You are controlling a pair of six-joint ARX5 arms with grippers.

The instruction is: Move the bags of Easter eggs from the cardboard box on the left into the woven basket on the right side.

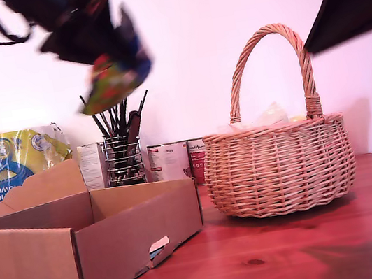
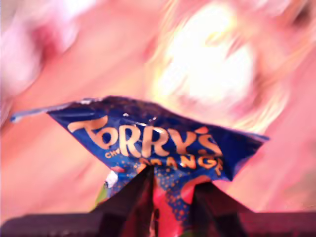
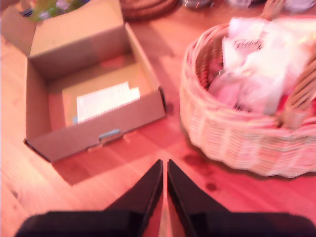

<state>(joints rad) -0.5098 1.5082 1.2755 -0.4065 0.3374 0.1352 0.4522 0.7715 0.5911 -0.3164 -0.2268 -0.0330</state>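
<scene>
Behind the cardboard box (image 1: pixel 117 242), at the exterior view's left, a large yellow bag (image 1: pixel 6 164) is seen, and beside it a wire mesh pot of brushes (image 1: pixel 124 160) and some tins (image 1: pixel 175 159) are lined up against the wall. The woven basket (image 1: pixel 279 167) is set on the worktop (image 1: pixel 295 249) just beside the box, toward the exterior view's right, and pale packets (image 3: pixel 256 64) are heaped inside it; its tall handle is arched across the opening. On the box floor only a white sheet (image 3: pixel 106 100) can be made out. One bag of Easter eggs (image 2: pixel 148 138), dark blue with orange lettering, is pinched at its lower edge by my first gripper (image 2: pixel 170 195), jaws closed tightly on it, and is held high in the air above the brushes, blurred. My second gripper (image 3: pixel 164 170) is held above the worktop between box and basket, jaws drawn to a thin slit with nothing between them
</scene>
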